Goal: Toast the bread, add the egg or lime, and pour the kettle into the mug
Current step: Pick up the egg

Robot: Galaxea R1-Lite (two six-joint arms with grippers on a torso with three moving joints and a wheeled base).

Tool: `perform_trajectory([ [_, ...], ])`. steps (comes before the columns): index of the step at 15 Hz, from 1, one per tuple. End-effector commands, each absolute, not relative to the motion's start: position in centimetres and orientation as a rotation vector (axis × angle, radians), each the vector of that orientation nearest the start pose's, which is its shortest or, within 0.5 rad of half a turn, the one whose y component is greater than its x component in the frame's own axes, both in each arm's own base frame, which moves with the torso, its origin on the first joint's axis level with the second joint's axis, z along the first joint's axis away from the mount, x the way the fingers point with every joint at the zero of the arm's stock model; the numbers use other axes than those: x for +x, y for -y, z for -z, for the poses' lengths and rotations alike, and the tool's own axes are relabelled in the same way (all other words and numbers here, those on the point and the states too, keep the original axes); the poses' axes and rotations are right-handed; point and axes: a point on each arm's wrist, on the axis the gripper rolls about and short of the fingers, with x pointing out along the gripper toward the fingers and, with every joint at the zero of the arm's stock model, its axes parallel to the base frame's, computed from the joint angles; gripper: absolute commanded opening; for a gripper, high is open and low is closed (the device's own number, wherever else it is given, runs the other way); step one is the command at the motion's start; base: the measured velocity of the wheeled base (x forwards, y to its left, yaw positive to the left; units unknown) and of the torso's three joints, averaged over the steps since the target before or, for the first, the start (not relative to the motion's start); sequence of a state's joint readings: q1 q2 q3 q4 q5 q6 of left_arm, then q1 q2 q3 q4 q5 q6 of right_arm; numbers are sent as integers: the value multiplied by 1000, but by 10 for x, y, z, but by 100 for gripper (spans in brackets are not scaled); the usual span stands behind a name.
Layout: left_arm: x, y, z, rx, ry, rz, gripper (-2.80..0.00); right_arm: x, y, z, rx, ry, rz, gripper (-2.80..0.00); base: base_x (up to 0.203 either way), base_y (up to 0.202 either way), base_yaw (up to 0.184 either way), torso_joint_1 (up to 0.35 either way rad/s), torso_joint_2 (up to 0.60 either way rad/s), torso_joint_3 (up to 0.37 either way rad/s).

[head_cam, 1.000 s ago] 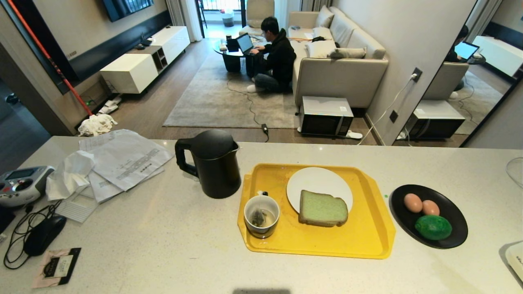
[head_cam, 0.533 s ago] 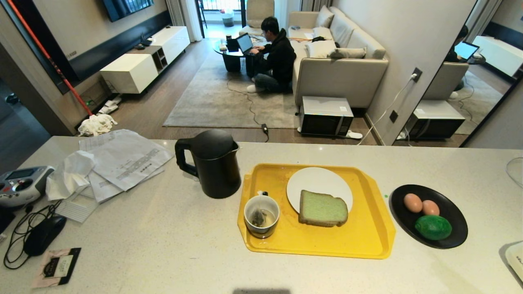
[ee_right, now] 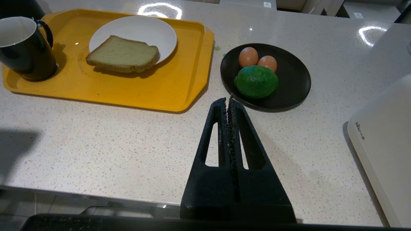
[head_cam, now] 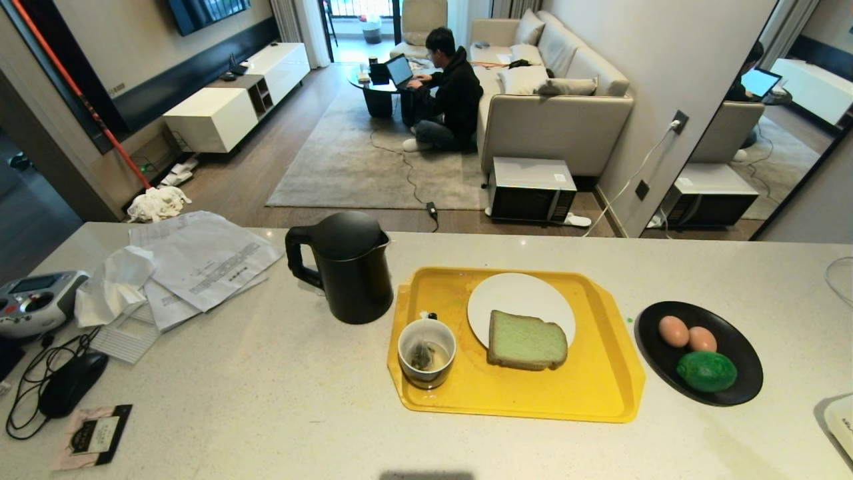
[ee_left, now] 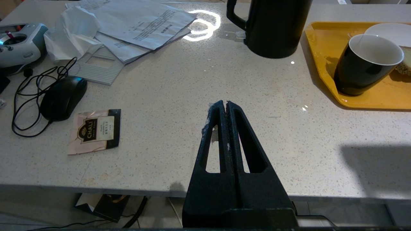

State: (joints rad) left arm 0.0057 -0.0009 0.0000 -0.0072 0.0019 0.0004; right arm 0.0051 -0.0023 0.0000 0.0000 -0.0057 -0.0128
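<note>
The pale green bread (head_cam: 526, 341) lies half on a white plate (head_cam: 516, 300) on a yellow tray (head_cam: 600, 380). The mug (head_cam: 426, 352), with a tea bag inside, stands at the tray's near left corner. The black kettle (head_cam: 346, 267) stands left of the tray, handle to the left. Two eggs (head_cam: 674, 331) and the lime (head_cam: 706, 371) rest on a black plate (head_cam: 740, 347) to the right. My left gripper (ee_left: 226, 103) hangs shut and empty over the near counter edge. My right gripper (ee_right: 228, 99) is shut and empty too, just short of the black plate (ee_right: 289, 80) and lime (ee_right: 256, 81). Neither arm shows in the head view.
Papers (head_cam: 200, 257), a tissue (head_cam: 113, 283), a handheld controller (head_cam: 33, 303), a corded mouse (head_cam: 70, 383) and a tea sachet (head_cam: 96, 435) clutter the counter's left. A white appliance (ee_right: 385, 141) sits at the right edge. A person (head_cam: 450, 93) sits on the floor beyond.
</note>
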Motion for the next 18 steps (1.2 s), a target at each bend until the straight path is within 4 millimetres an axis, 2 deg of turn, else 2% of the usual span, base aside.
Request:
perform_trajectory([
  [1, -23, 0, -76, -1, 8, -8, -280, -23, 0, -75, -14, -2, 0, -280, 0, 0, 0, 0, 0, 0],
  [5, -23, 0, -76, 0, 9, -9, -280, -23, 0, -75, -14, -2, 1, -280, 0, 0, 0, 5, 3, 45],
  [13, -23, 0, -76, 0, 9, -9, -280, -23, 0, -75, -9, -2, 1, -280, 0, 0, 0, 3, 3, 179],
  [18, -23, 0, -76, 0, 9, -9, -280, -23, 0, -75, -9, -2, 2, -280, 0, 0, 0, 0, 1, 24],
])
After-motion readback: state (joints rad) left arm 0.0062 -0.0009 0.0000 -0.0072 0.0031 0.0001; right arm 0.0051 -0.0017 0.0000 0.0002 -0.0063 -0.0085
